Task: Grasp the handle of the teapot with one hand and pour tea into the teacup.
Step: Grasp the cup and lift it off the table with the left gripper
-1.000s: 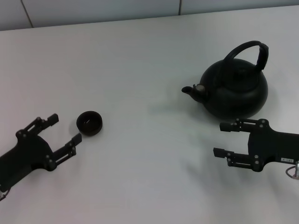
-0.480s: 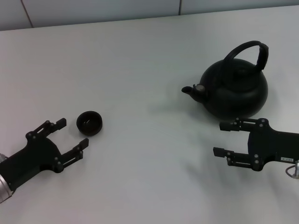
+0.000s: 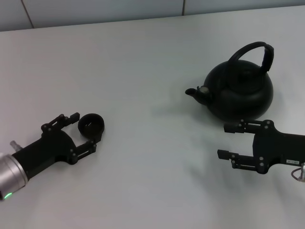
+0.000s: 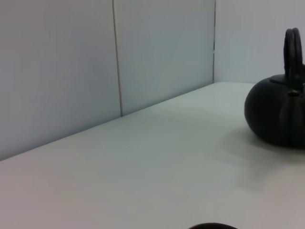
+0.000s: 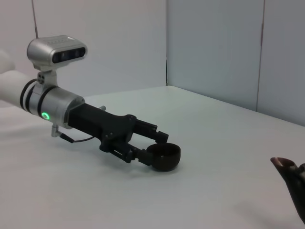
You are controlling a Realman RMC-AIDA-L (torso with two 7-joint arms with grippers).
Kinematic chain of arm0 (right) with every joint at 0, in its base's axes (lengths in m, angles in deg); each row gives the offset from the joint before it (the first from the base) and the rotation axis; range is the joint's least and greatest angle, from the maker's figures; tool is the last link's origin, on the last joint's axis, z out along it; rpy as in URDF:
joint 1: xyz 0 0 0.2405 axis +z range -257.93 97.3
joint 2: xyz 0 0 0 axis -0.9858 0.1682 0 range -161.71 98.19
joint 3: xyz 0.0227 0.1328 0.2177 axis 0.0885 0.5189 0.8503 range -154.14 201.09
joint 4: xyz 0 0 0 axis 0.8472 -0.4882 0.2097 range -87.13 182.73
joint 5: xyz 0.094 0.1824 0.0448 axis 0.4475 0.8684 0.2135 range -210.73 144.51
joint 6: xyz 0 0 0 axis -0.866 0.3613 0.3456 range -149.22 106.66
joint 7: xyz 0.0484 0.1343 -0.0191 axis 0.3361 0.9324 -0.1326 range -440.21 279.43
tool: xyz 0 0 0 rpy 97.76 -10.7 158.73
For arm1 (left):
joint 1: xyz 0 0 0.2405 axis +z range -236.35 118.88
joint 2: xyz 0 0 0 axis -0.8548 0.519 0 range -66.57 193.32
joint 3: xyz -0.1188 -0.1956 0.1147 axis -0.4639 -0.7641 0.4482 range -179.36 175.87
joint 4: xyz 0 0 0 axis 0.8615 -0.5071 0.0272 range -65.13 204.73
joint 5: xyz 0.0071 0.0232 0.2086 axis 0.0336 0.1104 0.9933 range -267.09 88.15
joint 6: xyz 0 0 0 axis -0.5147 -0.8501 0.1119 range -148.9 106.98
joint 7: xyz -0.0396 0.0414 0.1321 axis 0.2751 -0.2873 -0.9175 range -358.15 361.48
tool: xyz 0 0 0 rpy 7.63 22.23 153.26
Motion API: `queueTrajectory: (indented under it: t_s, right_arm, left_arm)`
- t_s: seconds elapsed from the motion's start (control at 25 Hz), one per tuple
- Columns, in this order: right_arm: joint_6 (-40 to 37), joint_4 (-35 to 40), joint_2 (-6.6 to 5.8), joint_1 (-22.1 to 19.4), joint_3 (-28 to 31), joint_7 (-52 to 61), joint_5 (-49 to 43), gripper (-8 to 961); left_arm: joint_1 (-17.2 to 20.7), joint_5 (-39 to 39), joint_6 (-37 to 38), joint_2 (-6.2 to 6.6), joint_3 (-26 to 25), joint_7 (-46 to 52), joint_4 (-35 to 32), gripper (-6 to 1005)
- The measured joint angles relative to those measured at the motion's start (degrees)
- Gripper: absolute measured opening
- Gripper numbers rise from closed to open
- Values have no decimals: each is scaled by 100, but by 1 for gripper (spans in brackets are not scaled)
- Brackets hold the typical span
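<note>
Teapot (image 3: pixel 240 93) sits upright on the white counter (image 3: pixel 152 57), far right side, spout (image 3: pixel 194 92) aimed toward centre, handle (image 3: pixel 253 53) arched up and free of any grip. Teacup (image 3: pixel 91 126) is well apart from it, near left. My left claw (image 3: pixel 82 130) lies low on the counter with its jaws spread either side of the teacup; in the right wrist view the fingers bracket the rim but I cannot tell whether they touch it. Nothing is clamped. My right claw (image 3: pixel 227 141) hovers just in front of the teapot, jaws open and empty, below handle height. Risks as I judge them: closing the left too hard could tip or skid that small cup; raising the right toward the handle from this low spot could knock the pot's belly and slop tea.
</note>
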Motion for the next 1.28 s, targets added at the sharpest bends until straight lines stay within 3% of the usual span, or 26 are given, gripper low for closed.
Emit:
queueTrajectory:
  t_s: [0.24, 0.88, 1.28]
  right_arm:
    - [0, 8, 0, 3, 3, 1, 7, 657]
    - [0, 7, 0, 16, 3, 34, 18, 657]
    - [1, -2, 0, 37, 3, 39, 17, 657]
  left_arm:
    - [-187, 19, -172, -3, 8, -13, 74, 784]
    - [-226, 21, -306, -3, 7, 47, 95, 781]
    - [-225, 26, -159, -3, 7, 50, 104, 686]
